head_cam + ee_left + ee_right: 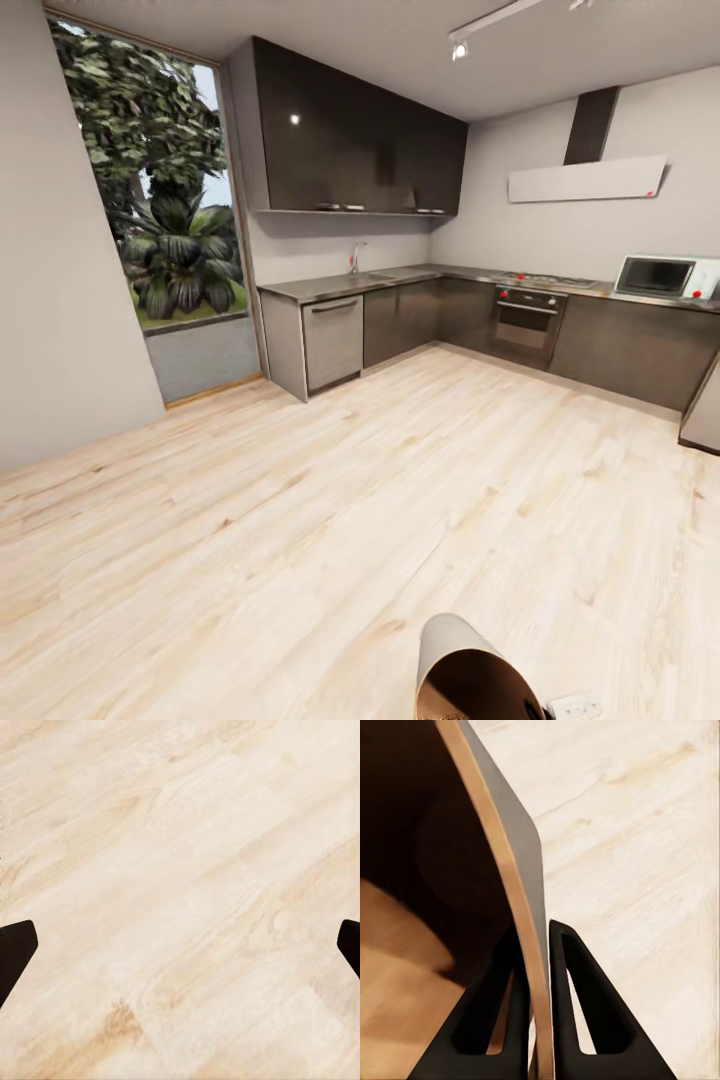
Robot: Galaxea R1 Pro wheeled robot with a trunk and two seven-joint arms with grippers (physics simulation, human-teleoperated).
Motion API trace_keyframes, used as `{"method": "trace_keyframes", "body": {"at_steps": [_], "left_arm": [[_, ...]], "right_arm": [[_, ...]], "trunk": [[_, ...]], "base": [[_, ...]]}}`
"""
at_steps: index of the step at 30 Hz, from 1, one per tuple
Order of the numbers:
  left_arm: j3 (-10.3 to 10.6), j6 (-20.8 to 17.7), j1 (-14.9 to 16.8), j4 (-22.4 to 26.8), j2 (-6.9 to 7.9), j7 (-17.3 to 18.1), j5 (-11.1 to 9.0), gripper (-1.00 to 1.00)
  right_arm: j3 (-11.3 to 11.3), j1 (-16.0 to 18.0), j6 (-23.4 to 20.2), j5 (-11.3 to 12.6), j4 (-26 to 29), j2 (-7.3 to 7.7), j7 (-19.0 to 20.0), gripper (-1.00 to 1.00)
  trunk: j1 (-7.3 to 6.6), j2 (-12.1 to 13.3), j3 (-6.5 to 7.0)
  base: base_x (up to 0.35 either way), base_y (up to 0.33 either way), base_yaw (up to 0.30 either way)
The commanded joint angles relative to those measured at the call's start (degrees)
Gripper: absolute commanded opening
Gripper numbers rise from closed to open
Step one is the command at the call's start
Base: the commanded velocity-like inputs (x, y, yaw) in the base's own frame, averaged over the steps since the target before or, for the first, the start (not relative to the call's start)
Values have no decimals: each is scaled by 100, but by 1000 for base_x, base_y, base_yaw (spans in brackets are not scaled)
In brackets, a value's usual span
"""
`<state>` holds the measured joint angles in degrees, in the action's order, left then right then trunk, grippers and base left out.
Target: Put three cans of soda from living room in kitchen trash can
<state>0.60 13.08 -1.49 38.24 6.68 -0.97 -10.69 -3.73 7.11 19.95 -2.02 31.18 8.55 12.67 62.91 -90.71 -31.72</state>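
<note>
I am in the kitchen, over its pale wood floor. The tash can, beige-grey outside and glossy brown inside, shows tilted at the bottom edge of the head view. In the right wrist view my right gripper is shut on the tash can's rim, one finger inside the brown wall and one outside. The two dark fingertips of my left gripper stand far apart over bare floor, open and holding nothing. The can of soda is out of view.
Dark cabinets with a steel counter, a tap and a built-in oven run along the far walls. A microwave sits at the right. A tall window is at the far left.
</note>
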Motion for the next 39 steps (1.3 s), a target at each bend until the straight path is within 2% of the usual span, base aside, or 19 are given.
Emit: {"method": "trace_keyframes", "body": {"at_steps": [1,6,16,39], "left_arm": [[1,1,0,-1,0,0,-1,100],[3,1,0,-1,0,-1,-3,100],[12,176,0,-1,-7,-5,-3,100],[11,195,0,-1,-9,-9,-3,100]], "right_arm": [[-57,0,5,22,8,-1,67,-100],[-210,-6,22,19,-1,-2,90,-100],[-258,-8,27,21,-108,-1,96,-100],[-268,-8,18,19,-112,-34,45,-100]], "trunk": [[-23,41,19],[-133,242,109],[-133,242,109],[-133,242,109]], "base": [[0,0,0],[0,0,0],[0,0,0],[0,0,0]]}}
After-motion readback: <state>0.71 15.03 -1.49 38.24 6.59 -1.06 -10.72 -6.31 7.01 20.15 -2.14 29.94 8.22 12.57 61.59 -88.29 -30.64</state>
